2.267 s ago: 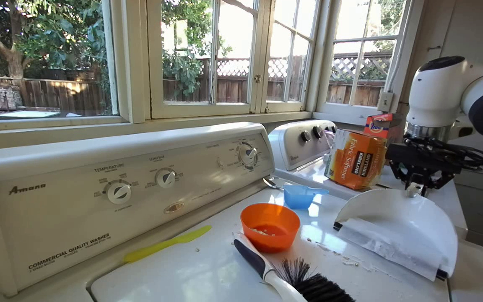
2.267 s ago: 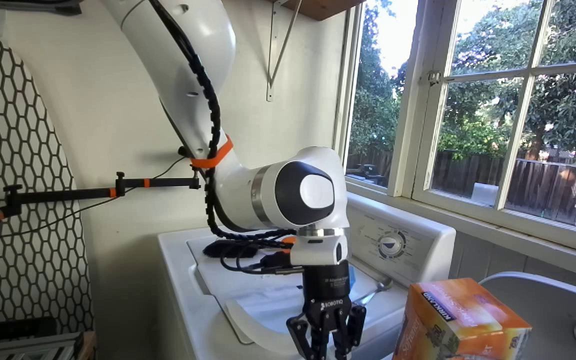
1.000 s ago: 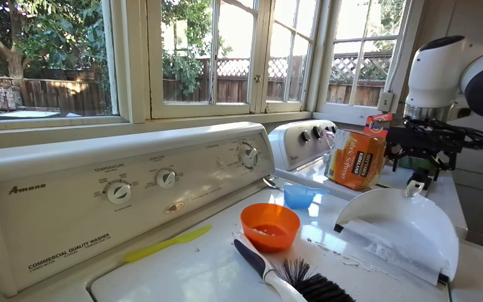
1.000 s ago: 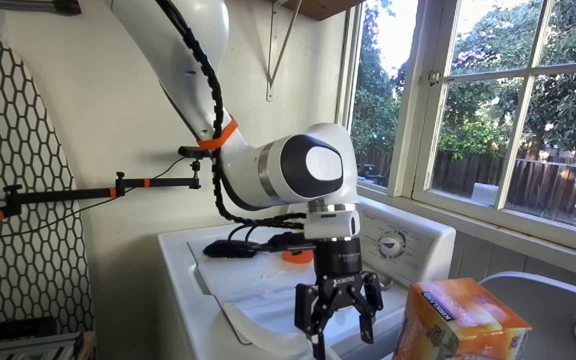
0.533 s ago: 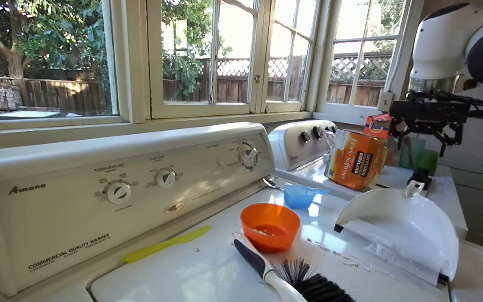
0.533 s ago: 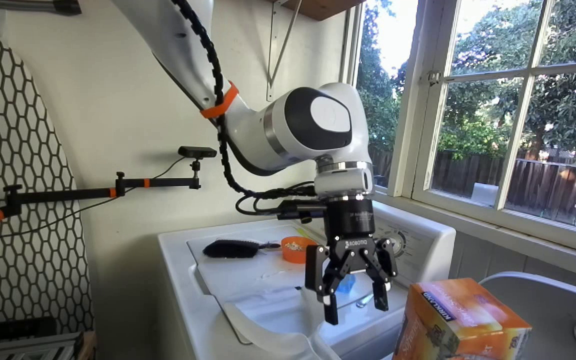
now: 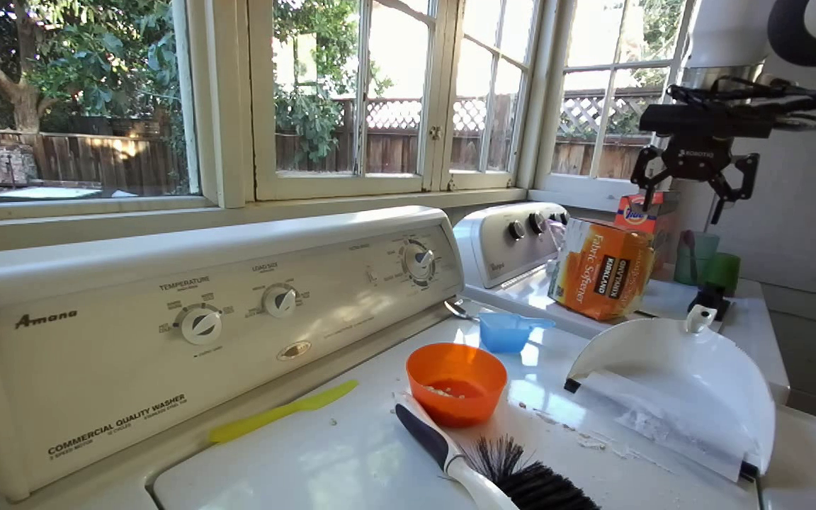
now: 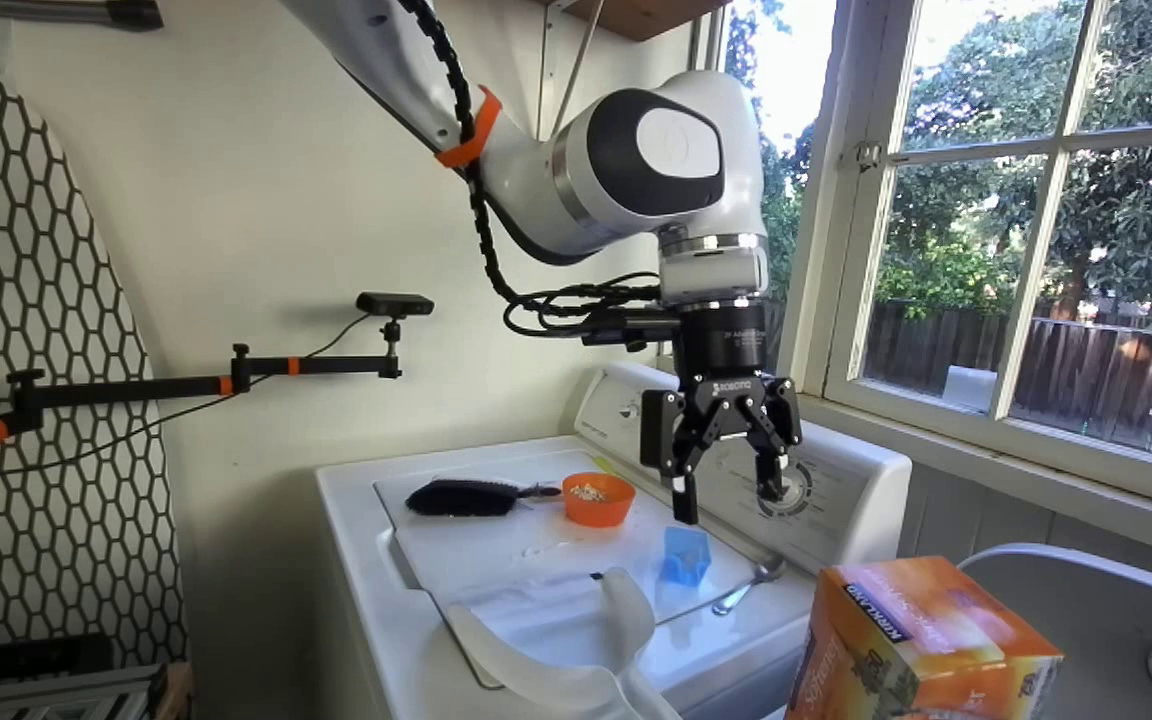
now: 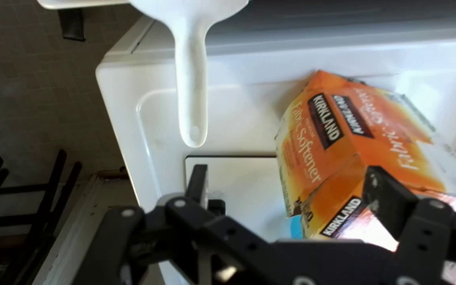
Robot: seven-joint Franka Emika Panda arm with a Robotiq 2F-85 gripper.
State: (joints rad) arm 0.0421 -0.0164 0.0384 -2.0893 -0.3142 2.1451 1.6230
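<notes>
Below the windows, a white Amana washer with dials on a raised rear panel and a flat lid as tabletop. Next to it, a second white laundry machine with black knobs on a grey panel. Overhead, a white Franka arm with an orange band round one link. Flat on the tabletop near its edge, a white dustpan, handle toward the second machine and overlapping its corner in the wrist view. Also there, a black-bristled hand brush. On the second machine, a dented orange Kirkland fabric softener box, sitting askew; behind it, partly hidden, an orange-red Tide box. In mid-air at the end of the arm, a black Robotiq gripper, fingers spread wide, well apart from the dustpan; one finger in front of the softener box in the wrist view. Just beside the brush's grip, an orange bowl with pale flakes inside. Between bowl and second machine, a translucent blue measuring cup. Along the foot of the rear panel, a lime-green knife-shaped utensil. Near the cup, a metal spoon. Smallest of all, crumbs scattered on the tabletop between brush and dustpan.
</notes>
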